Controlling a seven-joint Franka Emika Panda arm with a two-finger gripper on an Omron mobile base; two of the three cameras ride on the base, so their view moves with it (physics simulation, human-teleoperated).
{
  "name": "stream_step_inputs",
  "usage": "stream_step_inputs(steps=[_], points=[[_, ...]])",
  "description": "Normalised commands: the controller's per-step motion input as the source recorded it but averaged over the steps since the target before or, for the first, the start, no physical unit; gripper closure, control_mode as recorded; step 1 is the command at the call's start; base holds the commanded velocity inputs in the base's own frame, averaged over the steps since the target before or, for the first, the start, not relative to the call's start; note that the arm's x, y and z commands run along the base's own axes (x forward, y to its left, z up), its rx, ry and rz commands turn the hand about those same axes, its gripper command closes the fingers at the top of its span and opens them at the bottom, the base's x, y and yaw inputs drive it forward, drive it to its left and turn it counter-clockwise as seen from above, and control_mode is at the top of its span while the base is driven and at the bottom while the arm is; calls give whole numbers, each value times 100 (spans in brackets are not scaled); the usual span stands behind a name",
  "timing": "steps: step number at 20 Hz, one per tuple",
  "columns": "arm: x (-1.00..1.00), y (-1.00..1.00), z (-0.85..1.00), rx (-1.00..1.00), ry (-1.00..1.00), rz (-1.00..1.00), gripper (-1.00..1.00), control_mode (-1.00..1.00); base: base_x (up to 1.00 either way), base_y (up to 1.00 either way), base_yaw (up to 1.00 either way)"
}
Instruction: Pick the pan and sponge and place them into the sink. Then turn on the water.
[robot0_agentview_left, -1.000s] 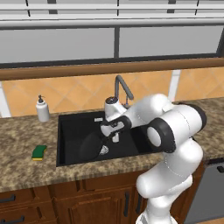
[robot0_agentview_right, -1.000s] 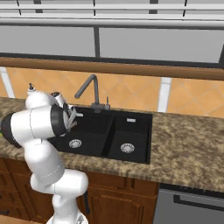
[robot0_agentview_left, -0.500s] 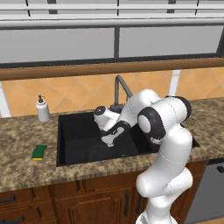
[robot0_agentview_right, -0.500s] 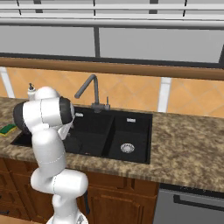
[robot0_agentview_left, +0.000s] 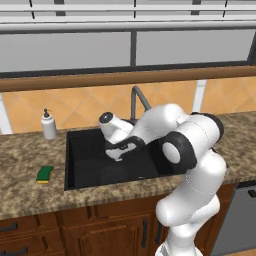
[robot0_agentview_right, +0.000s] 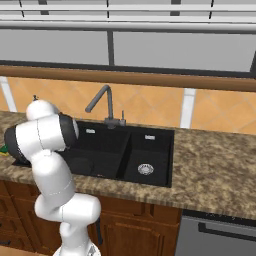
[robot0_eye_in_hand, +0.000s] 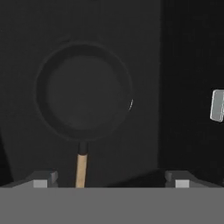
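- The sink (robot0_agentview_left: 75, 175) is a matte black rectangular double basin set into a speckled brown stone tabletop (robot0_agentview_left: 30, 200); a round silver drain (robot0_agentview_right: 145, 169) shows in the narrower basin.
- The pan (robot0_eye_in_hand: 83, 89) lies flat on the floor of the wide basin: round, shallow, black, with a handle that is dark at the rim and pale wood-coloured further out.
- The gripper (robot0_eye_in_hand: 109, 180) hangs over that basin. Its jaws are released and spread wide, the pan handle lying between the fingertips (robot0_eye_in_hand: 43, 178) and touching neither, nearer the one on the left of the hand view.
- The sponge (robot0_agentview_left: 45, 173) rests on the tabletop left of the sink, green face up, yellow edge below.
- A white soap dispenser (robot0_agentview_left: 48, 125) stands behind it by the tiled wall.
- The grey angular faucet (robot0_agentview_right: 102, 102) rises behind the basins.
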Motion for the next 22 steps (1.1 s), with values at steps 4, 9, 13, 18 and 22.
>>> stream_step_inputs(steps=[4,9,13,18,22], points=[[-27,59,47,22,-4,-8,-100,-100,0,0,0],[-39,86,5,22,-15,-44,-100,-100,0,0,0],[-20,79,23,26,-5,-51,-100,-100,0,0,0],[-24,45,51,38,0,-44,-100,-100,0,0,0],[-26,47,26,37,3,-40,-100,-100,0,0,0]])
